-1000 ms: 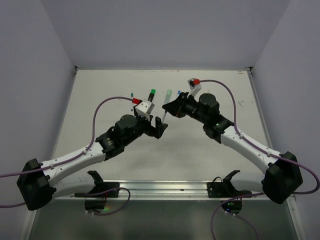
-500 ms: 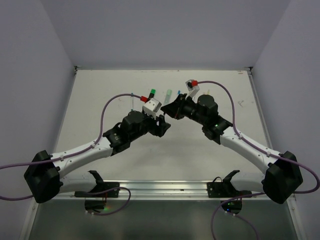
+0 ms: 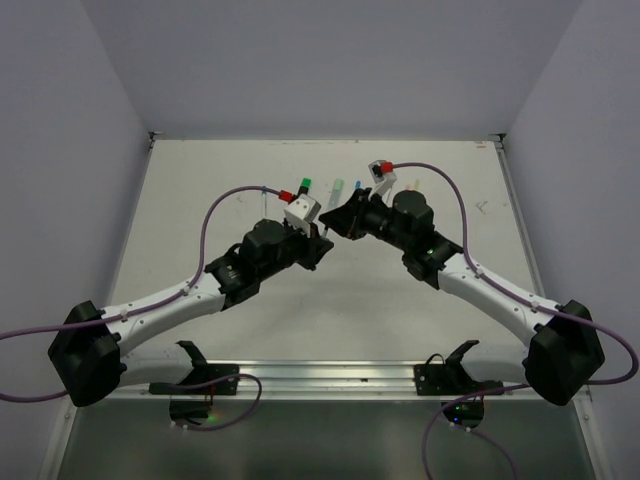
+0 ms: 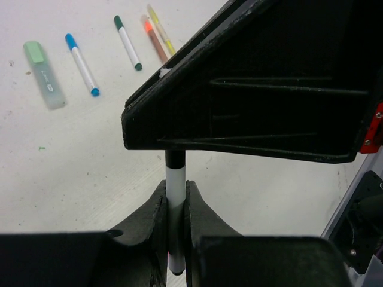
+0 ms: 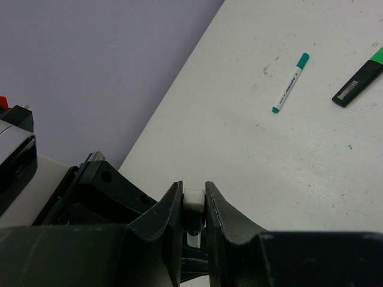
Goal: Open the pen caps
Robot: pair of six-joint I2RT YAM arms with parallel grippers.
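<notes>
**Held pen** (image 4: 175,179): white barrel, with a short black section (image 4: 175,159) at the end nearer the right hand. Whether that section is a cap cannot be told. The long axis runs straight from one hand to the other, upright in the left wrist view. The pen is held clear of the surface (image 3: 200,210).

**Left hand** (image 4: 175,190): closed on the white barrel, one finger on each side.

**Right hand** (image 5: 193,198): closed on a white part of the held pen, both pads touching it. From above, the two hands meet tip to tip over the middle of the surface, and part of the pen shows between them.

**Lying flat on the far part of the surface**, roughly parallel, long axes running near to far, capped ends toward the far edge:
- mint highlighter (image 4: 45,78), pale mint cap (image 4: 35,52) on
- blue pen (image 4: 82,66), blue cap (image 4: 70,40) on
- green pen (image 4: 128,43), green cap (image 4: 118,21) on
- black highlighter (image 5: 358,79), bright green cap (image 5: 377,57) on
- orange-tipped pen (image 4: 154,40) and yellow pen (image 4: 161,31), just beside each other; their caps are too small to make out
</notes>
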